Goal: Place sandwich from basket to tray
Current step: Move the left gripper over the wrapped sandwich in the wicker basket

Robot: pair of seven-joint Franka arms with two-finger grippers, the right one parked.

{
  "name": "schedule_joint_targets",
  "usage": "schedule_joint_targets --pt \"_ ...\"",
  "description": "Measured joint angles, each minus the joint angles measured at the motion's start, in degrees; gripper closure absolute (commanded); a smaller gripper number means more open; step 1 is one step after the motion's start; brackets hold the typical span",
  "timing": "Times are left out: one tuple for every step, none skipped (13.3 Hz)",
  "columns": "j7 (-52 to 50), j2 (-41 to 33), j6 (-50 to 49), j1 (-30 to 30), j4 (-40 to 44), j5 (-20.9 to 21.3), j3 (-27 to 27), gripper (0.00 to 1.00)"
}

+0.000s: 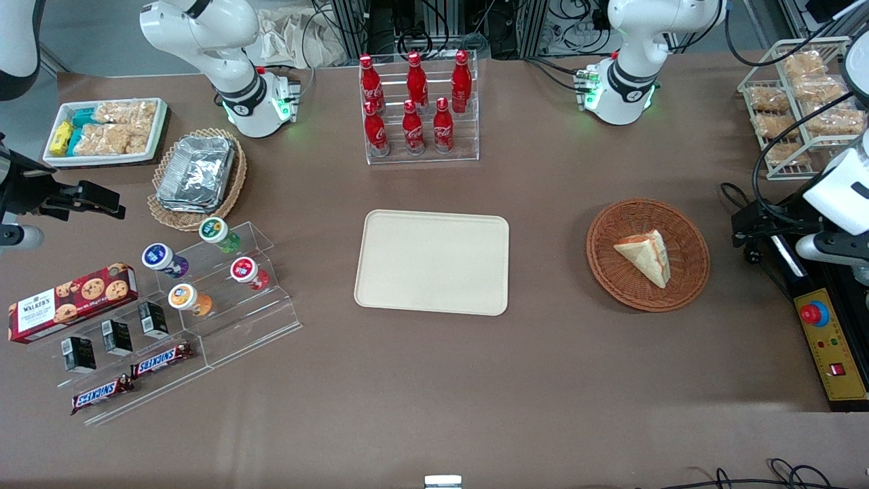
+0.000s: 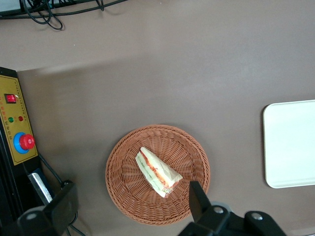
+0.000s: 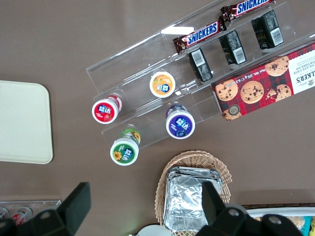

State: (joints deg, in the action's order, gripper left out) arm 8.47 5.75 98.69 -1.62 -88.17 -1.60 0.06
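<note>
Brown matte covering spreads over the whole surface (image 1: 475,380), with cables and metal racking at the edge farthest from the front camera. Near the middle lies the tray (image 1: 432,262), flat and bare. Toward the working arm's end sits the basket (image 1: 648,254), well apart from the tray, and the sandwich (image 1: 646,256) lies in it on its side, filling edge showing red-orange and green.

A clear stand of red cola bottles (image 1: 415,102) stands farther from the front camera than the tray. Toward the parked arm's end are a pale oval basket of foil containers (image 1: 197,175), a white tray of snack packets (image 1: 105,131), stepped clear shelves with yogurt cups (image 1: 204,272), a cookie box (image 1: 71,301) and chocolate bars (image 1: 129,377). A wire rack of wrapped snacks (image 1: 804,102) and a yellow control box (image 1: 831,343) sit at the working arm's end. Nothing lies between basket and tray.

The gripper (image 2: 128,209) hovers high above the basket with its fingers (image 2: 198,200) spread wide apart, holding nothing; in the front view the arm behind it is cut off at the frame edge.
</note>
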Motion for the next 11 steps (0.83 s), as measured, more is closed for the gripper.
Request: schedule_joint_targets --pt "-0.02 0.01 0.00 0.00 0.01 0.00 0.03 0.00" --pt "-0.06 0.02 -0.06 0.01 0.01 0.00 0.07 0.00" --pt "-0.37 0.04 -0.71 0.03 0.01 0.00 0.13 0.00" --pt "-2.25 0.09 -2.44 0.07 -0.07 0.00 0.22 0.00" --pt "-6.37 0.17 -3.85 0.07 -0.54 0.00 0.26 0.00" --pt "-10.75 0.12 -4.01 0.07 -1.81 0.00 0.24 0.00" --pt "-14.69 -0.17 -3.17 0.05 -3.93 -0.01 0.20 0.00" --pt "-18.88 -0.80 -1.26 0.05 -7.03 -0.02 0.20 0.00" --pt "-23.82 -1.78 1.76 0.05 -11.10 -0.01 0.21 0.00" --pt "-28.58 -2.96 5.66 0.04 -15.74 0.00 0.16 0.00" --pt "-33.14 -4.28 9.96 0.03 -20.80 0.00 0.08 0.00"
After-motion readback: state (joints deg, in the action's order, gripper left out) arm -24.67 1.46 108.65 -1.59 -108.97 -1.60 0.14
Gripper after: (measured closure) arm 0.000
